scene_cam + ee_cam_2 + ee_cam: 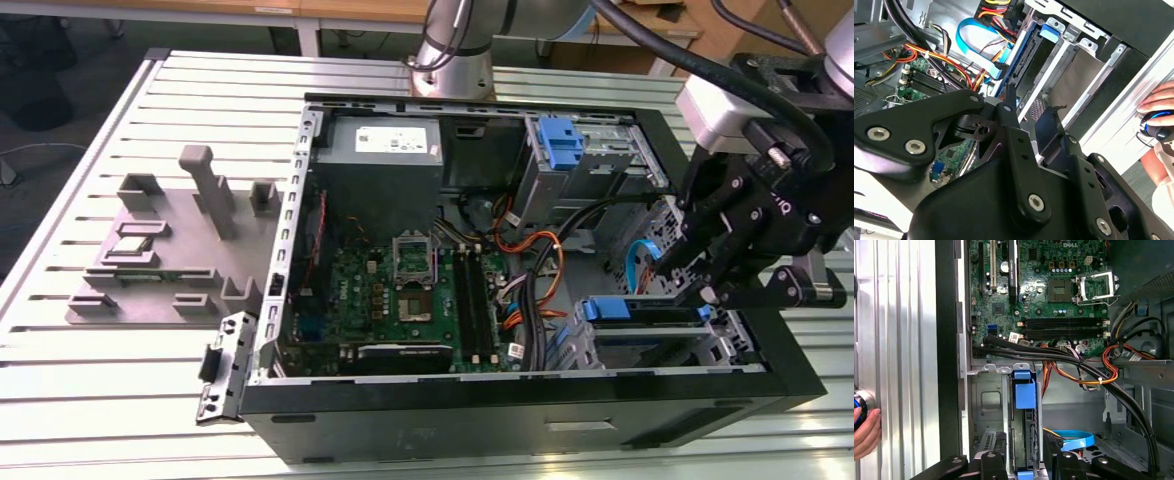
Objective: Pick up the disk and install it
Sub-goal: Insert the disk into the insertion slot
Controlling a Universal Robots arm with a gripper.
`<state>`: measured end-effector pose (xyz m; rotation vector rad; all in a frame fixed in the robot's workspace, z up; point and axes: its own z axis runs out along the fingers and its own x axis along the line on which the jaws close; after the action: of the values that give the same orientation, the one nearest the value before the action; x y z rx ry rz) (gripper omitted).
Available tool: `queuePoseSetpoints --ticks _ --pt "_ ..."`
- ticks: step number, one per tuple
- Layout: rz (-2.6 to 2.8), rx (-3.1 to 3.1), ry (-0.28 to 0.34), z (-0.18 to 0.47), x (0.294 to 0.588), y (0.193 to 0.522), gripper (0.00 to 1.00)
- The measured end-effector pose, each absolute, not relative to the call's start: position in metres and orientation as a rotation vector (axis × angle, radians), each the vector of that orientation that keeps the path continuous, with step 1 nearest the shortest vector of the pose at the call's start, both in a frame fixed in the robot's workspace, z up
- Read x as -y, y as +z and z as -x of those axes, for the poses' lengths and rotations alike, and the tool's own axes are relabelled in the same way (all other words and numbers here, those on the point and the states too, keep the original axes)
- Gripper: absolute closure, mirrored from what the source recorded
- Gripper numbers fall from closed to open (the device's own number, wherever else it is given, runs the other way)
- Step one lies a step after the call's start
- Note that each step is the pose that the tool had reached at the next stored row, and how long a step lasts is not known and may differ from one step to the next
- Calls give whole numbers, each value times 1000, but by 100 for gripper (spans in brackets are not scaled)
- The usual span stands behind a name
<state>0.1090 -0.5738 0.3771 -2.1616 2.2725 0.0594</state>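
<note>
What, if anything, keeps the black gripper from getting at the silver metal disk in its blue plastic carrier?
Likely nothing, so yes. The gripper hangs at the disk in the black computer case's drive bay; the black cables cross beyond the carrier's end, not between them.

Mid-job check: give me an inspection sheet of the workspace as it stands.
Surface: slatted metal table, carrying the open computer case.
Job's things: disk in its blue carrier stands on edge in the case's drive bay.
Clutter: grey fixture block beside the case.
Grippers: gripper right at the disk.
Cables: black and orange cable bundle runs past the bay.
Surroundings: a person's hand near the table's edge.
</note>
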Motion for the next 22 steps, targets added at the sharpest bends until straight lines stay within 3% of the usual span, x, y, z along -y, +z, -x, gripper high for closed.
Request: queuePoseSetpoints --ticks 22 --pt "2159 -2269 66 -111 556 372 58"
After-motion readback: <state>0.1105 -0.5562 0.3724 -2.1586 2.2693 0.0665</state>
